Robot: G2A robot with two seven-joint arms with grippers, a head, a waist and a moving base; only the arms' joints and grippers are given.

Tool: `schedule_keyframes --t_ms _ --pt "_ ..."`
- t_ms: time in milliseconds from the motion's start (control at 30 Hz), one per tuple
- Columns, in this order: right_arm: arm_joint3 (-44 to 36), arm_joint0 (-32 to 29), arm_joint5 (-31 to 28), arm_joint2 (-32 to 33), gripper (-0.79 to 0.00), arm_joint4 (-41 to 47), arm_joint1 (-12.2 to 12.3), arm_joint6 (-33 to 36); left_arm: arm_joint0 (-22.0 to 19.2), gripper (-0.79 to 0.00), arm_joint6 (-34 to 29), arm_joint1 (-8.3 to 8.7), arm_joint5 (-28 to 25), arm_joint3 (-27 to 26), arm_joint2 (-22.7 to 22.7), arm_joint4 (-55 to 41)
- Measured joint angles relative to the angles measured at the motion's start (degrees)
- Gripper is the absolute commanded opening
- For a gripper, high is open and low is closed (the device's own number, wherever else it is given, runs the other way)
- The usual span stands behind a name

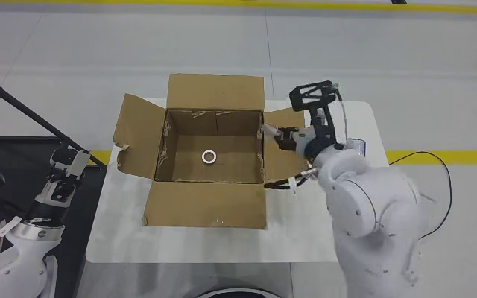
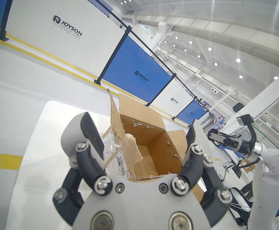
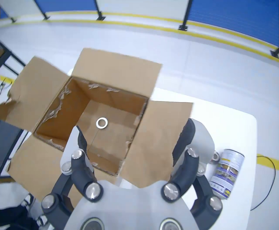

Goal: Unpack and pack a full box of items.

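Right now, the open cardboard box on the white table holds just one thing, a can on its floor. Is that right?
Not quite. The one thing on the floor of the cardboard box is a small white ring, as the right wrist view shows. The can sits outside the box, on the white table beside a flap.

A pale grey floor [image 1: 112,45] carries yellow lines [image 1: 223,4]. Blue and white partition panels [image 2: 135,74] stand on black posts [image 2: 113,55]. Round lamps [image 2: 238,60] shine from the white ceiling [image 2: 196,19]. The white table [image 1: 119,238] has rounded corners.
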Motion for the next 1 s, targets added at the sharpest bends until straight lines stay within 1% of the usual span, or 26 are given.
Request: schedule_keyframes --t_ms 67,200,300,367,500,600,700,1000 --pt "1.18 0.67 1.74 3.82 0.000 -1.96 0.28 -0.03 0.00 0.000 0.00 0.00 0.00 0.00 0.00 0.00" --pt "9.19 4.21 7.57 10.34 0.000 -11.19 0.67 -0.36 0.00 0.000 0.00 0.00 0.00 0.00 0.00 0.00" --pt "16.85 7.46 8.29 14.41 0.000 -11.50 0.99 1.10 0.00 0.000 0.00 0.00 0.00 0.00 0.00 0.00" --pt "21.77 9.34 7.38 16.47 0.000 -11.36 1.26 2.32 0.00 0.000 0.00 0.00 0.00 0.00 0.00 0.00" --pt "31.77 13.03 3.24 19.95 0.000 -11.83 2.07 6.59 0.00 0.000 0.00 0.00 0.00 0.00 0.00 0.00" --pt "37.20 15.01 0.04 21.04 0.000 -13.44 2.64 10.44 0.00 0.000 0.00 0.00 0.00 0.00 0.00 0.00" --pt "41.53 16.18 -2.22 21.25 0.000 -15.38 3.08 12.72 0.00 0.000 0.00 0.00 0.00 0.00 0.00 0.00" --pt "52.12 17.63 -6.97 24.46 0.000 -13.06 4.30 12.23 0.00 0.000 0.00 0.00 0.00 0.00 0.00 0.00"
